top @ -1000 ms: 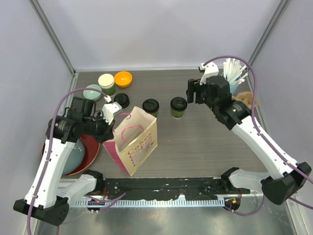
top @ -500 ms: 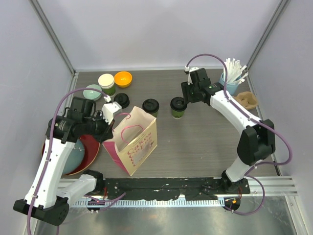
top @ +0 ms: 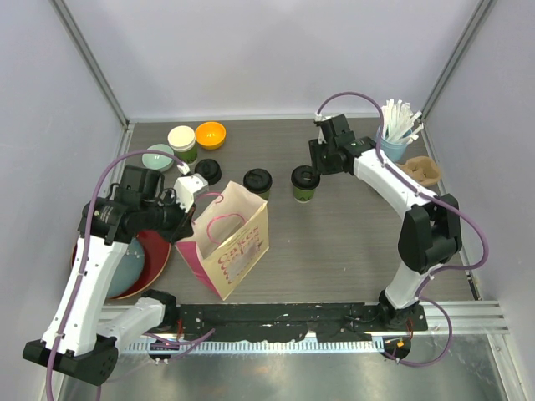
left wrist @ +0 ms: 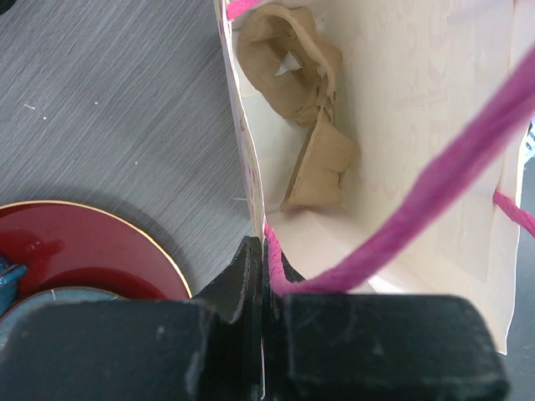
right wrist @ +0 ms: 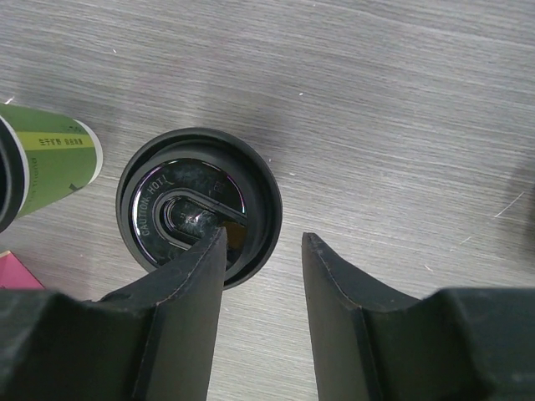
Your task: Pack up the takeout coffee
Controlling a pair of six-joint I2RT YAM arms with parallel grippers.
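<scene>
Grasp step: right jaws parted over black-lidded dark-green paper cup point(right wrist: 159, 196), ungripped, needing centring then closing; left jaws clenched on rim of pink-printed paper bag point(left wrist: 401, 109).

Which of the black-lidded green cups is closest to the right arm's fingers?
The rightmost cup, just beneath the right arm's fingers. The other lidded cup stands farther left, nearer the paper bag.

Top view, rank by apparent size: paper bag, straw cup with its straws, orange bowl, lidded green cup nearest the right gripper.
1. paper bag
2. straw cup, straws included
3. orange bowl and lidded green cup: these look about alike, so they are not ranked against each other.
</scene>
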